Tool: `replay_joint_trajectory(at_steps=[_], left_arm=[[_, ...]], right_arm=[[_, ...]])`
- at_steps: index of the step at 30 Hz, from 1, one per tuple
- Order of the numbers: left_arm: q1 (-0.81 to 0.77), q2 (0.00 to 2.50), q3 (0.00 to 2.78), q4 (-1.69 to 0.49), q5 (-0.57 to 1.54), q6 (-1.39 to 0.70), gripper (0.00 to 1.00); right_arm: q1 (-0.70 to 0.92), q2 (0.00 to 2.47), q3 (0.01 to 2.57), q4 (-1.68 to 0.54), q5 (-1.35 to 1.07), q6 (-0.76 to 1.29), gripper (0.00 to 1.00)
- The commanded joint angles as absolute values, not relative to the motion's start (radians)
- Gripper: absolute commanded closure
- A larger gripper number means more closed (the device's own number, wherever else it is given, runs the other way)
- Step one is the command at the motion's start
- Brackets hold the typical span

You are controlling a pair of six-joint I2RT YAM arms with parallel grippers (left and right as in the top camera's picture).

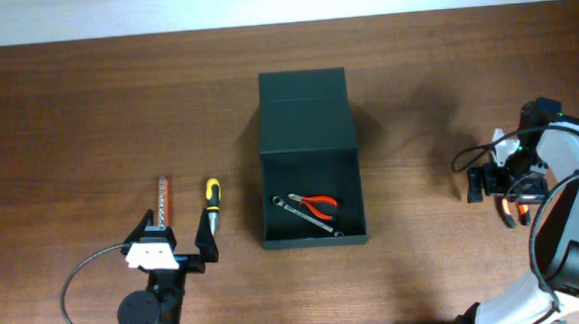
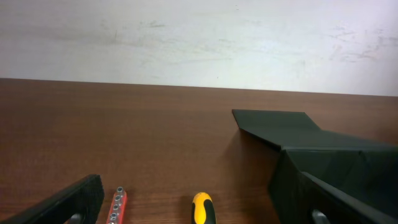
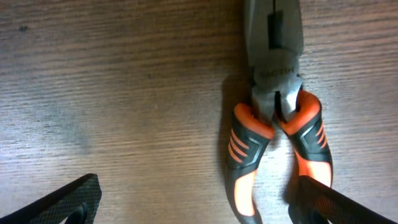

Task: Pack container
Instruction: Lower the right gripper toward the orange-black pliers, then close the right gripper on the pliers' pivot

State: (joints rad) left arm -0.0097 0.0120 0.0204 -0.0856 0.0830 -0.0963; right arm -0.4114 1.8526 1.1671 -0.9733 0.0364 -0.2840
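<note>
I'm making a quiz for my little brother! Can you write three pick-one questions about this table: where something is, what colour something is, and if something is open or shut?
1. Where is the silver wrench? A) inside the container B) left of it C) behind it
2. What colour is the screwdriver handle? A) blue B) yellow and black C) green
3. How is the container's lid? A) shut B) taken away C) open

Answers: 1 A, it lies on the container's floor; 2 B, the grip is yellow with black on it; 3 C, the flap is folded back and the inside shows.
</note>
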Motion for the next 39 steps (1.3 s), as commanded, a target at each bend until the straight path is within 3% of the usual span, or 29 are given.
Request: replay_joint_trajectory(at_steps=[1, 20, 23, 24, 26, 29, 31, 39], left_arm=[[-0.004, 0.006, 0.015, -0.084, 0.098, -0.081, 0.01], [-0.004, 0.006, 0.015, -0.084, 0.098, -0.081, 0.01], [-0.004, 0.006, 0.015, -0.084, 0.098, -0.081, 0.01], [-0.004, 0.006, 0.015, -0.084, 0.098, -0.081, 0.01], [-0.004, 0.006, 0.015, -0.084, 0.098, -0.081, 0.01], [-0.004, 0.006, 0.015, -0.084, 0.098, -0.081, 0.01], [-0.004, 0.006, 0.015, -0.084, 0.098, -0.081, 0.01], [-0.004, 0.006, 0.015, -0.084, 0.098, -0.081, 0.01]], right_arm=[[-0.406, 1.879, 1.147, -0.971, 0.025, -0.273, 0.01], [-0.406, 1.918, 1.143, -0.945, 0.008, -0.273, 0.01], [-0.406, 1.918, 1.143, -0.945, 0.008, -0.273, 0.11], [-0.406, 1.919, 1.143, -0.944, 0.009, -0.273, 0.27], [-0.406, 1.919, 1.143, -0.939, 0.009, -0.273, 0.39], [-0.406, 1.919, 1.143, -0.934, 0.008, -0.273, 0.41], [-0.406, 1.919, 1.143, -0.927, 0.008, -0.272, 0.51], [-0.406, 1.919, 1.143, -0.904, 0.007, -0.227, 0.64]])
